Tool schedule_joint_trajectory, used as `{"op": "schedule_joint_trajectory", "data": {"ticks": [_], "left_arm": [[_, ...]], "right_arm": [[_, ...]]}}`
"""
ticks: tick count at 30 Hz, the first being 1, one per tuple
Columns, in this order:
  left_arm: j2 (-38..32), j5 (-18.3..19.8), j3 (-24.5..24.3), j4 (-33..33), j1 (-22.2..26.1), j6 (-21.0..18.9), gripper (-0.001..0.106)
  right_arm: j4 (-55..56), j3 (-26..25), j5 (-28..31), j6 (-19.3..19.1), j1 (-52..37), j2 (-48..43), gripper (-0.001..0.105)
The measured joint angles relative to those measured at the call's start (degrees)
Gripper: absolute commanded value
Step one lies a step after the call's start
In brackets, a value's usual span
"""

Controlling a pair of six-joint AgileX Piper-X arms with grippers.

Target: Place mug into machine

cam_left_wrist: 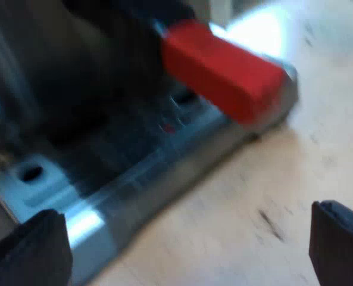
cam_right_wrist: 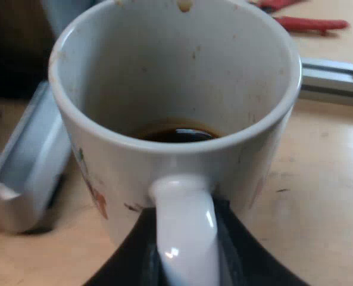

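Observation:
A white mug (cam_right_wrist: 176, 89) with a little dark coffee at its bottom and stains on its inner wall hangs close over the wooden table. My right gripper (cam_right_wrist: 185, 238) is shut on the mug's handle (cam_right_wrist: 185, 226), one black finger on each side of it. The mug is next to the espresso machine's metal drip tray (cam_right_wrist: 27, 167), apart from it. In the left wrist view the holder's red handle end (cam_left_wrist: 224, 68) sticks out over the drip tray (cam_left_wrist: 134, 179). My left gripper (cam_left_wrist: 188, 253) is open and holds nothing, low by the tray's edge.
Beyond the mug lie a metal rail (cam_right_wrist: 334, 80) and red objects (cam_right_wrist: 310, 24) on the wooden table (cam_right_wrist: 319, 196). Bare wood (cam_left_wrist: 271, 196) stretches beside the drip tray. The tray's top has dark slots (cam_left_wrist: 30, 173).

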Motion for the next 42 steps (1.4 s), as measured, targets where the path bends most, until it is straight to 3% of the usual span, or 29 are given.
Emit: {"op": "schedule_joint_trajectory", "data": {"ticks": [3,8,14,21,29,42], "left_arm": [[0.0,-5.29,1.59,-2.41,0.0,0.0,0.082],[0.0,-6.54,3.26,-2.53,0.0,0.0,0.082],[0.0,-6.66,3.38,-2.53,0.0,-1.78,0.082],[0.0,-6.66,3.38,-2.53,0.0,-2.1,0.082],[0.0,-6.02,3.38,-2.53,0.0,-2.1,0.082],[0.0,-5.29,3.38,-2.53,0.0,-2.1,0.082]], "right_arm": [[7.82,0.0,-0.51,0.0,6.28,-7.35,0.0],[11.51,0.0,1.08,4.98,18.09,-11.29,0.0],[11.2,0.0,14.61,9.93,34.12,-9.57,0.0],[4.36,0.0,27.49,16.3,50.94,2.18,0.0],[-14.47,-0.22,29.32,18.08,53.01,19.09,0.0],[-27.61,-11.9,29.94,18.4,53.01,43.21,0.0]]}}
